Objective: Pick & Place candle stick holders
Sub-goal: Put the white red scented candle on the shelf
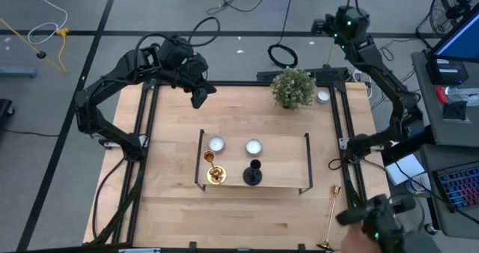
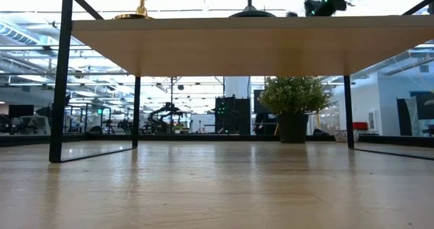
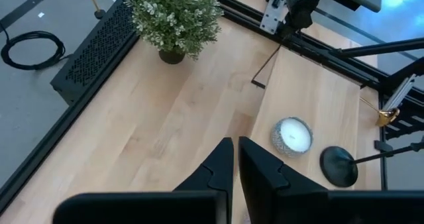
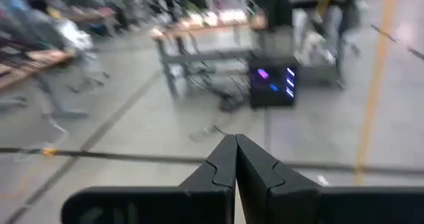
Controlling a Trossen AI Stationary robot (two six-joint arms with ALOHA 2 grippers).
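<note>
Right tool (image 1: 352, 217): beyond the far right corner of the counter (image 1: 179, 208), fingers shut on nothing, its wrist camera looking out into the room.
Loose gold candlestick (image 1: 331, 215): lying flat along the counter's near right edge, far from the right tool, off the stand.
Stand (image 1: 299, 180): mid-counter; on it a gold candlestick (image 1: 213, 171) at the near left, the black holder (image 1: 253, 174) beside it, two white candles (image 1: 215, 144) behind them.
Left tool (image 1: 198, 97): raised over the far side of the counter, fingers slightly open, empty.
Plant (image 1: 293, 88): far edge, well clear.
Step in hand: two holders placed, by my reading; one left to fetch.
Next move: right tool must open, straddle the lying stem, then set it upright on the stand.
</note>
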